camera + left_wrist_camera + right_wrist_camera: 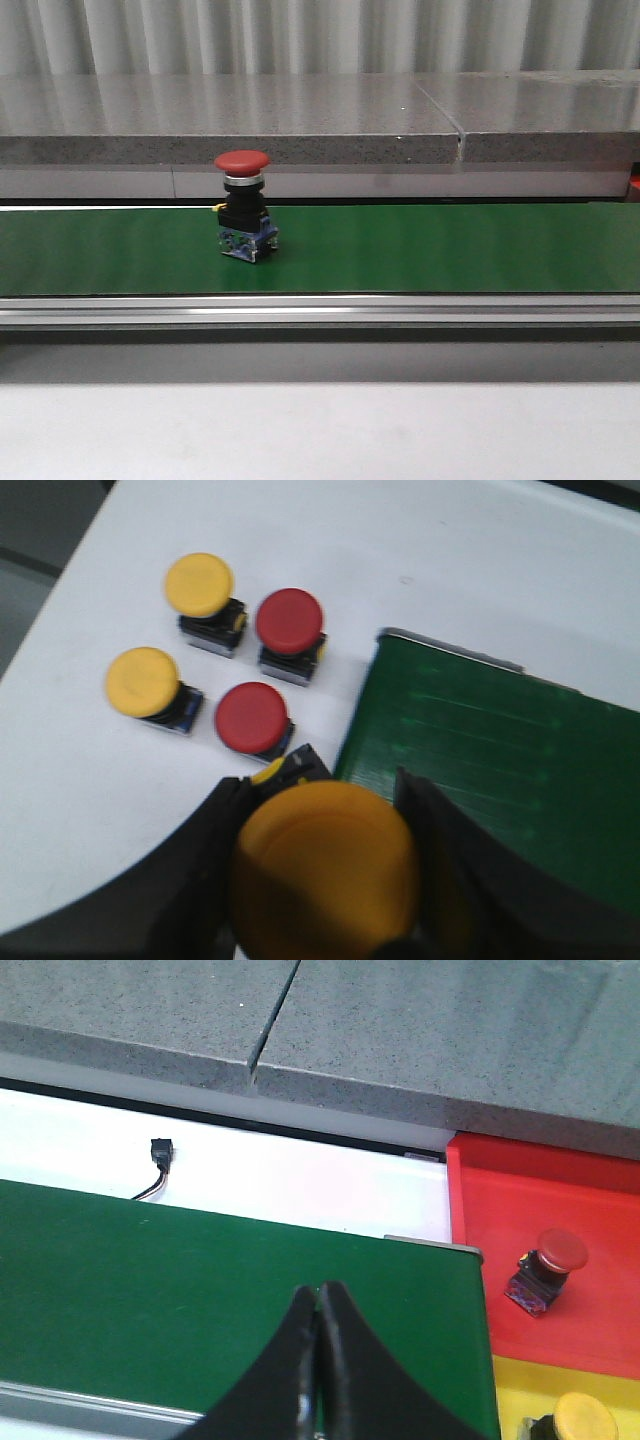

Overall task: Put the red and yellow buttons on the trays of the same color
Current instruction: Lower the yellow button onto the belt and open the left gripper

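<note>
While a red mushroom-head button (pixel 243 216) stands upright on the green conveyor belt (pixel 450 250) in the front view, left of the belt's middle and alone there, neither arm shows in that picture. Seen from the left wrist, the left gripper (pixel 325 865) is clamped on a yellow button (pixel 325 870), its dark fingers (pixel 205 860) pressing the cap from both sides, held over the white table (pixel 480 570) just beside the end of the belt (pixel 500 760). Four more buttons stand on that table in a loose square: two yellow ones (pixel 199 584) (pixel 143 681) on the side away from the belt and two red ones (pixel 290 621) (pixel 251 717) on the side nearer it, all upright and close together without clearly touching. From the right wrist, the right gripper (pixel 318 1350) hangs over the belt with its fingertips pressed together and nothing between them. Beyond the belt's end lies a red tray (pixel 590 1190) with one red button (pixel 545 1268) standing in it, and next to it a yellow tray (pixel 520 1390) holding a yellow button (pixel 580 1418) at the picture's edge.
</note>
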